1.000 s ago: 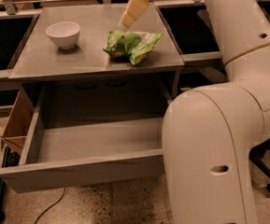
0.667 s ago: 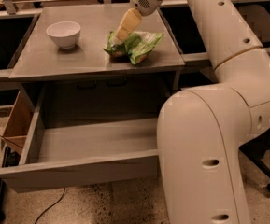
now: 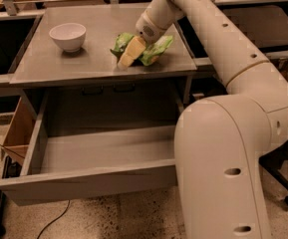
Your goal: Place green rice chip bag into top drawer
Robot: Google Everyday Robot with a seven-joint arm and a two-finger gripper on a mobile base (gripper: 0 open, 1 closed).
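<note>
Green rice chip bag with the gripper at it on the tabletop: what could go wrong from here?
1. The gripper sits over the middle of the green rice chip bag, close to the table front edge; a hold on wrinkly plastic may slip or nudge it off.
2. The robot's arm hides the right part of the open top drawer, so a release there could not be checked.
3. A leftward swing could hit the white bowl.

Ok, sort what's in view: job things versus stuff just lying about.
Job:
green rice chip bag, on the table
top drawer, pulled open
gripper, over the bag's middle

Lying about:
white bowl, on the table
</note>
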